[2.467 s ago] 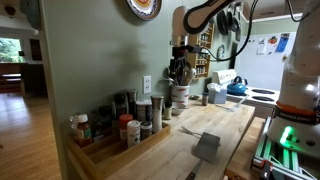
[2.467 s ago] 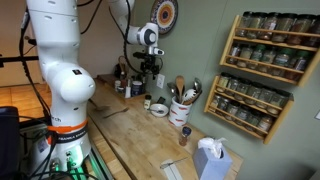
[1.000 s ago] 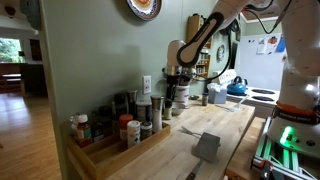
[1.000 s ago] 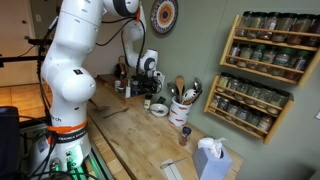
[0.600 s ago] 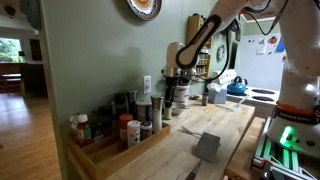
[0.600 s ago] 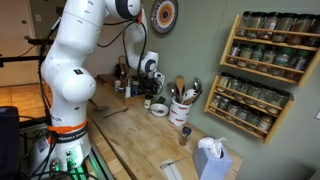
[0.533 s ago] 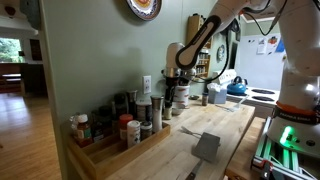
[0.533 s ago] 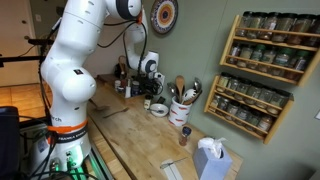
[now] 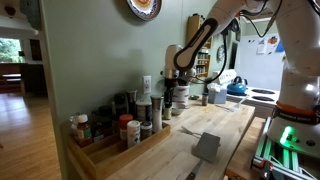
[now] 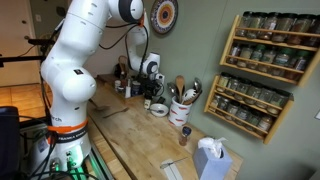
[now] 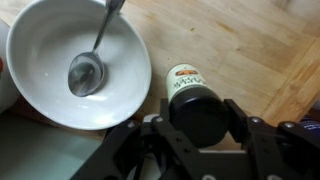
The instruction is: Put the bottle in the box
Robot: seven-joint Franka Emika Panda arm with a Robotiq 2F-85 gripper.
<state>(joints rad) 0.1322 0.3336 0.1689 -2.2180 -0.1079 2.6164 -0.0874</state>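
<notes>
The wrist view shows the bottle point(image 11: 195, 100) (black cap, labelled shoulder) standing on the wooden counter point(image 11: 250, 40) just beside a white bowl point(image 11: 130, 50) that holds a spoon point(image 11: 88, 70). The gripper point(image 11: 198, 122) straddles its cap, but I cannot tell whether the fingers press it. In an exterior view the box point(image 9: 130, 152), holding spice jars point(image 9: 133, 128), lies close by along the wall.

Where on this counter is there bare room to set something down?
The wooden counter is bare between the long light-wood tray and the grey folded object, and beside the white bowl in the wrist view. Crowded: the tray's jars, and around the tool straddling the dark-capped bottle.
</notes>
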